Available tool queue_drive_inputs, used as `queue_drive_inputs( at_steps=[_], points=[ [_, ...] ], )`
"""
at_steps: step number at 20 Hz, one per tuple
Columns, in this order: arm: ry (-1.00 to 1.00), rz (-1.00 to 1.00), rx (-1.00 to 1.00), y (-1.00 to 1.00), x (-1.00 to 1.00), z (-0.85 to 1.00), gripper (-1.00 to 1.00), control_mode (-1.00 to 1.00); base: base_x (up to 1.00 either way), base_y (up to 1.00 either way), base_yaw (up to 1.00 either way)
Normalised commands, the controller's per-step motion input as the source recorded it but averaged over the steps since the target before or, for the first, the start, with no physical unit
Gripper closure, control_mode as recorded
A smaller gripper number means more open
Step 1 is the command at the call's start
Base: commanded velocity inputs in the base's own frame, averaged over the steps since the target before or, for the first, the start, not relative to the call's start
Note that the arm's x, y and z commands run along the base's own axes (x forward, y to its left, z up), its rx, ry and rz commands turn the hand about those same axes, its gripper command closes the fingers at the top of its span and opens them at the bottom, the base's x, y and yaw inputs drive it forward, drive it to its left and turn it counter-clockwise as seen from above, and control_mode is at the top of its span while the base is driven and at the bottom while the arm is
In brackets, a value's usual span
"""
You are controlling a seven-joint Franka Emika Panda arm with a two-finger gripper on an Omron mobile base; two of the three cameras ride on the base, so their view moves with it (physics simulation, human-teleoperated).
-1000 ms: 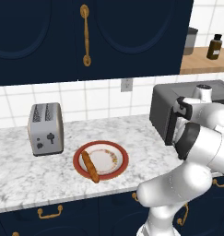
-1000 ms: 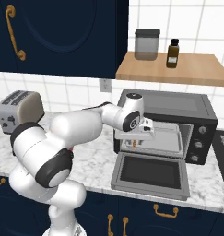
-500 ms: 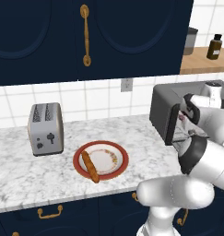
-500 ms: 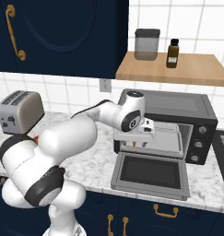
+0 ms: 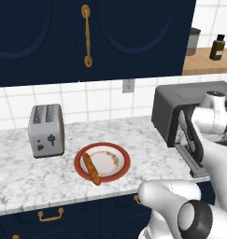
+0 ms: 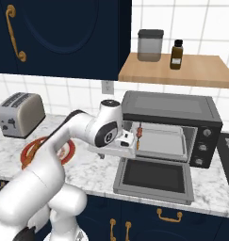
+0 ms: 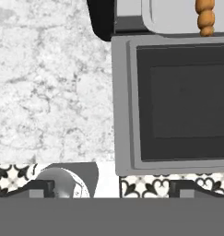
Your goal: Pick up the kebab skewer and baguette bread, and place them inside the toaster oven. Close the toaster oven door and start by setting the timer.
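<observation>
One of two items delivered, by the look of it: kebab skewer (image 6: 140, 137) sits at the mouth of the toaster oven (image 6: 170, 128), over the front left edge of the pale tray inside, its reddish-brown chunks also visible at the top of the hand view (image 7: 205, 16). Cannot tell whether resting fully on the tray or tipped against its lip. Baguette bread (image 5: 91, 168) lies on the red-rimmed plate (image 5: 120, 170) on the marble worktop (image 5: 21, 182), just right of the silver toaster (image 5: 46, 130) and well apart from the oven. Toaster oven door (image 6: 153, 178) hangs dropped flat, dark glass facing up, seen square-on in the hand view (image 7: 178, 99).

Step in hand, as a judgement: letting go of the skewer, with the bread fetch next. Calls for backing out of the oven mouth without brushing the skewer, swinging left across the worktop to the plate, then coming down along the loaf's middle with fingers set across its slim width. Door closing and timer knobs (image 6: 203, 147) at the oven's right side come after that.

Claw (image 6: 134, 140) poised at the oven's left front corner, just beside the skewer, fingers spread wide, released, grasping nothing. Fingertips (image 7: 39, 188) in the hand view stand far apart with only worktop, floor tile and door beneath.
</observation>
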Motion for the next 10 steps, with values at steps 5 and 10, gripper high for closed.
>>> queue_drive_inputs(
  at_steps=[5,10],
  points=[
    [0.0,-0.12,0.0,1.0,-0.29,0.09,-1.0,-1.0,0.0,0.0,0.0],
    [0.0,-0.05,0.0,1.0,0.0,0.16,-1.0,-1.0,0.0,0.0,0.0]
  ],
)
